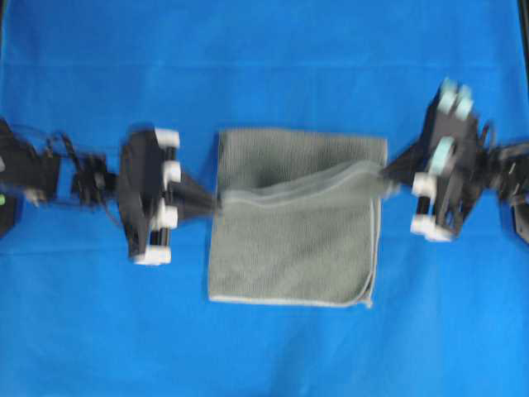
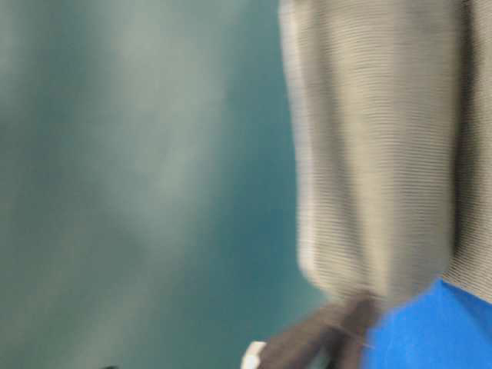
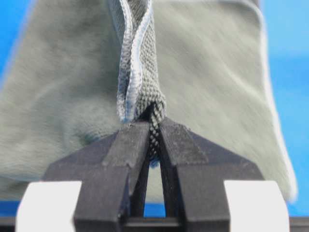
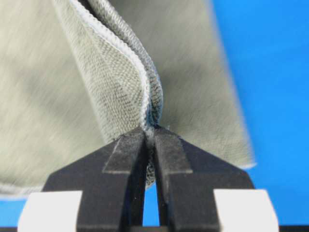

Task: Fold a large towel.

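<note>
— Towel (image 1: 289, 256) position? Overhead: folded on the blue sheet (image 1: 264, 66), its top layer stretched between both arms.

— Wrist views add the grips: left pincer (image 3: 153, 140) clenched on bunched hem, right pincer (image 4: 149, 140) likewise. Table-level view is blurred; probably hanging cloth.

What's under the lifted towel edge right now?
Under the raised edge lies the towel's own lower layer, flat on the blue sheet. Whatever sits beneath that layer is covered. Left gripper and right gripper pinch the edge's ends.
</note>
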You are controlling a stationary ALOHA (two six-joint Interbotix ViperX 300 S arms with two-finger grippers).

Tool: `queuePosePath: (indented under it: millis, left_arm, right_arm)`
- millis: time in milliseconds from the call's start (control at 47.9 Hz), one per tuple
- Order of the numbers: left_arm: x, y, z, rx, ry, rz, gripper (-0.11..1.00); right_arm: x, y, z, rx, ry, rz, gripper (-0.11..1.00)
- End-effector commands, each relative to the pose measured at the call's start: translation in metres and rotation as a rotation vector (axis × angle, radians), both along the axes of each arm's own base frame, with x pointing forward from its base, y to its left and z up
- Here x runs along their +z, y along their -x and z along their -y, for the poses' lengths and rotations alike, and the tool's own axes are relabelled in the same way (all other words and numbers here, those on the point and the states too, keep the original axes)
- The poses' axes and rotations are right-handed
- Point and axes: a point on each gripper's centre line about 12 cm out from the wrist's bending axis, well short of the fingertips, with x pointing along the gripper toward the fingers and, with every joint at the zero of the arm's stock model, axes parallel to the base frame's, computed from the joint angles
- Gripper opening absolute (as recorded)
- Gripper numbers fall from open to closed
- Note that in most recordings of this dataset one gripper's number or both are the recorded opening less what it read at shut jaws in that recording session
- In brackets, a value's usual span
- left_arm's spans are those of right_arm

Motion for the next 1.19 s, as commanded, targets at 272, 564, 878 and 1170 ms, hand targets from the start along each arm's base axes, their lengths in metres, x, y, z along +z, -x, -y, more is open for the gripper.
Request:
queuePosePath:
  millis: [272,564,878,1170]
  left_arm:
    - [-0.040,-0.007,0.038,-0.081,0.021,-0.120,0.04]
    - [-0.043,-0.016,0.056,-0.123,0.021,-0.114,0.08]
    - [-0.032,-0.011,0.073,-0.173,0.023,-0.094,0.58]
    - [0.027,0.011,0.103,-0.280,0.049,0.024,0.57]
  right_arm:
    - [-0.048,-0.030,-0.050,0.049,-0.139,-0.085,0.04]
    - [-0.050,-0.040,-0.060,0.072,-0.167,-0.061,0.05]
    - [-0.034,-0.057,-0.107,0.197,-0.167,-0.028,0.67]
    - [0.025,-0.039,-0.144,0.262,-0.114,-0.021,0.61]
